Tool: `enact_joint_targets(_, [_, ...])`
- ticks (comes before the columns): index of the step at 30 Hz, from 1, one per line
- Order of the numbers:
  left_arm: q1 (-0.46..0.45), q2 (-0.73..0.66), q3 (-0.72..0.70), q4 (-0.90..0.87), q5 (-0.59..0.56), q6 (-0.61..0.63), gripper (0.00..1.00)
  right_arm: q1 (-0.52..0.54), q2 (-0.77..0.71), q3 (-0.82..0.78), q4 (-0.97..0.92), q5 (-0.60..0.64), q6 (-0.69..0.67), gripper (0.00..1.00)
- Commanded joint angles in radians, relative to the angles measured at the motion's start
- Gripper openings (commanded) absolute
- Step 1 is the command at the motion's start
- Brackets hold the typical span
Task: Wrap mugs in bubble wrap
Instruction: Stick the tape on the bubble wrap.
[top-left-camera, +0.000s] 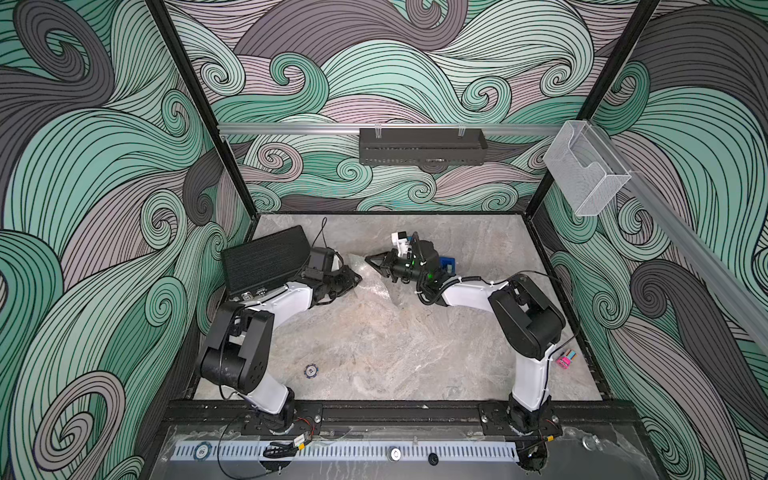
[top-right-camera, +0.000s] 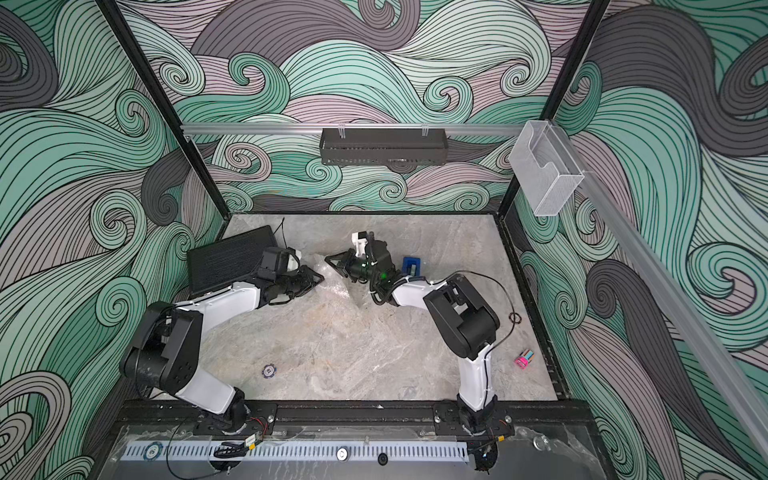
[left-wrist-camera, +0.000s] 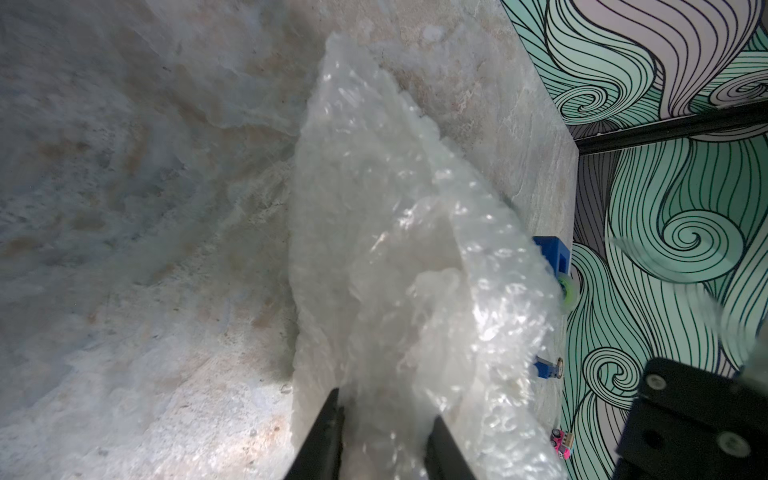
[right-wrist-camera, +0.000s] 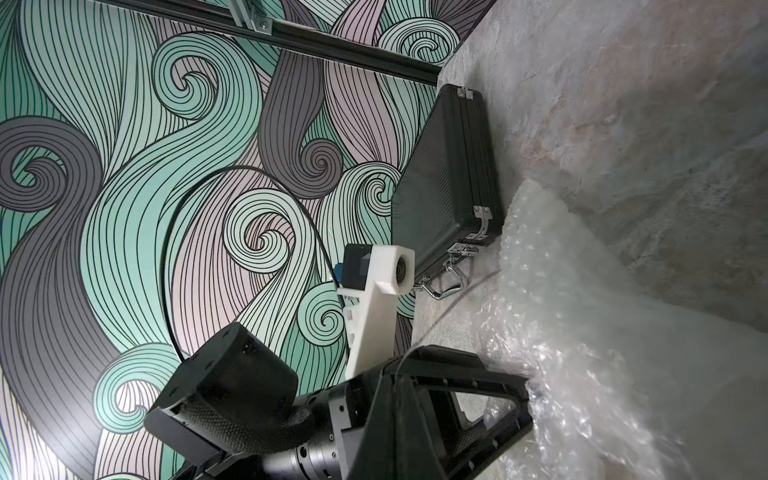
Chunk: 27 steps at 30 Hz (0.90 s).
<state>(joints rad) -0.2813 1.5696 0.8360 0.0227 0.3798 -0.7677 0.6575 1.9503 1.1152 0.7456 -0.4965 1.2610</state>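
Observation:
The bubble wrap (top-left-camera: 376, 286) lies bunched on the stone table between my two grippers, at the back middle in both top views. My left gripper (top-left-camera: 356, 277) reaches in from the left. In the left wrist view its jaws (left-wrist-camera: 385, 404) stand either side of a whitish bundle of the wrap (left-wrist-camera: 395, 232) and are shut on it. My right gripper (top-left-camera: 368, 259) points left at the wrap's far corner, shut to a point, with a thin strip of clear tape between its fingers. The right wrist view shows the left gripper's tip (right-wrist-camera: 528, 399) pressed into the wrap (right-wrist-camera: 582, 332). The mug is hidden.
A black ribbed case (top-left-camera: 266, 259) lies at the back left, close behind the left arm. A blue tape dispenser (top-left-camera: 448, 262) sits behind the right wrist. A poker chip (top-left-camera: 311, 370) lies front left, a small pink toy (top-left-camera: 566, 359) front right, and a black ring (top-right-camera: 514, 318) near the right arm.

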Motion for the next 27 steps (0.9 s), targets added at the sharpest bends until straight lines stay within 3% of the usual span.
enact_joint_targets(1, [0.002,0.043,0.008,-0.058,-0.001,0.011,0.29,0.003,0.034,0.022,0.044,0.014,0.026,0.0])
enact_joint_targets(27, [0.003,0.038,0.011,-0.057,-0.001,0.008,0.29,0.044,0.004,-0.089,-0.001,0.059,0.037,0.0])
